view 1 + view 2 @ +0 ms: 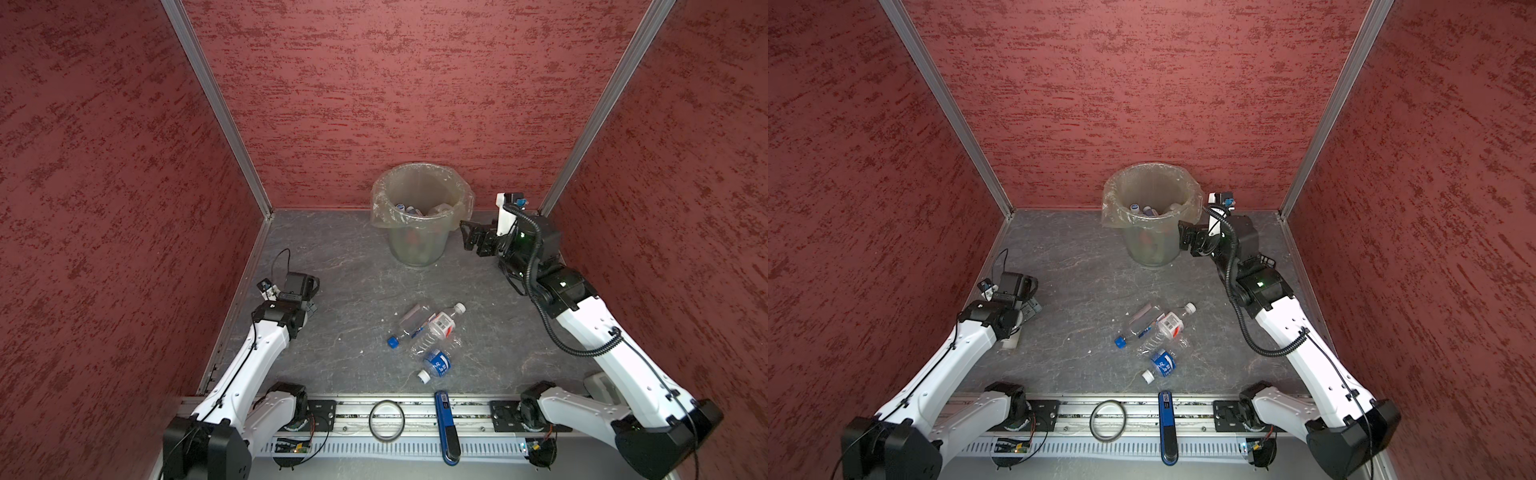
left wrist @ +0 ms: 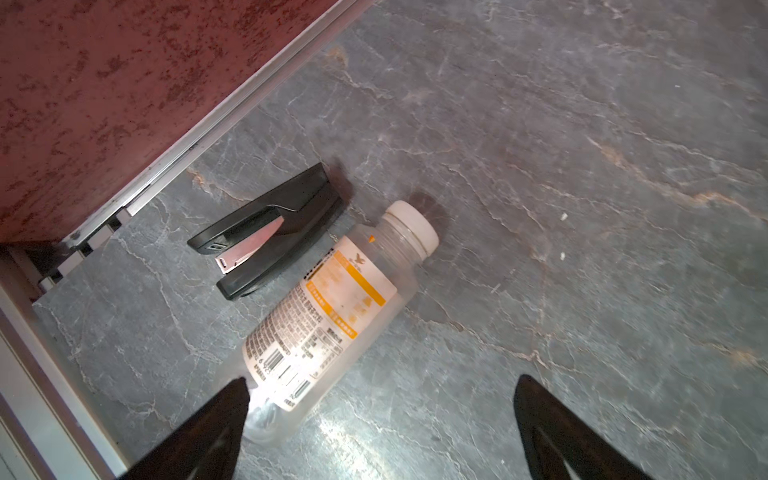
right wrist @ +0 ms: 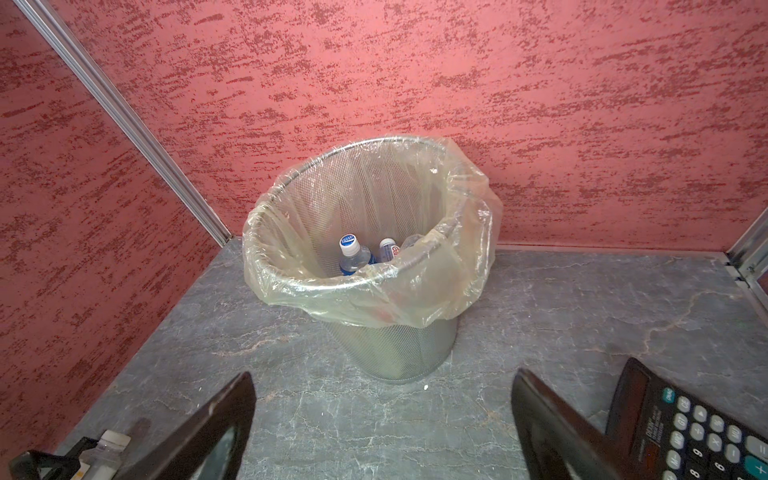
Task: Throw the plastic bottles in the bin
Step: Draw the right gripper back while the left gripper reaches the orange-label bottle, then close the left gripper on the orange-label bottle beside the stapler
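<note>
The bin is seen at the back of the table. Some plastic bottles are already seen inside it. Three more are left lying close together in the middle of the table: a blue-cap bottle, a red-label bottle and a blue-label bottle. A fourth one, the orange-label bottle, is found on its side near the left edge of the table. It lies just beside a black stapler, which is not to be thrown away.

The left gripper is held wide apart near the bottom end of the orange-label bottle, and nothing is held in it. The right gripper is also spread apart and empty, beside the bin and facing it. A calculator is seen close to it.

The bottles look empty, so they are judged to be very light. Their thin walls are likely soft and easily squashed. The smooth round sides may slip or roll away. A bottle is best taken across its middle, where the label is, with a finger on each side. The stapler should not be bumped.
</note>
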Robot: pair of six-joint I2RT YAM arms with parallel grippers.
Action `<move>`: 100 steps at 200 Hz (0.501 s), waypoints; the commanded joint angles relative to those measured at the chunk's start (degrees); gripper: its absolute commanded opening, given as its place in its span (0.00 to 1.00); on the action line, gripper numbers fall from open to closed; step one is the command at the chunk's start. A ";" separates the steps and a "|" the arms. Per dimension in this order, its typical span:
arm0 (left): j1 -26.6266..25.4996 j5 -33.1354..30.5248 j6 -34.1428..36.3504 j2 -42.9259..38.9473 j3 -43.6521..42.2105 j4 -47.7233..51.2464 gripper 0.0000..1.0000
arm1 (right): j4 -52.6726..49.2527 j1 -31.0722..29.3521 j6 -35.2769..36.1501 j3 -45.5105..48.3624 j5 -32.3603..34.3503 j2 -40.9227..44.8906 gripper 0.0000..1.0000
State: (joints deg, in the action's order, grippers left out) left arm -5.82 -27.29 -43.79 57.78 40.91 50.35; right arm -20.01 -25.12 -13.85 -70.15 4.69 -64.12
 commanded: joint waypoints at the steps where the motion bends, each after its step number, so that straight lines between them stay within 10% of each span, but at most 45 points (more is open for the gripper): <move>1: 2.66 -0.26 1.50 -0.07 -1.04 -3.38 1.00 | 0.40 -0.12 0.73 0.52 -0.30 2.10 0.96; 100: 11.28 15.82 6.26 4.51 -2.75 -6.84 1.00 | 1.35 -0.07 1.00 1.77 1.61 4.70 0.97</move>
State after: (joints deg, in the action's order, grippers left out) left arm 2.79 -16.91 -38.70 63.33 40.03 45.30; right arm -19.81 -25.12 -13.26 -69.08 5.32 -60.77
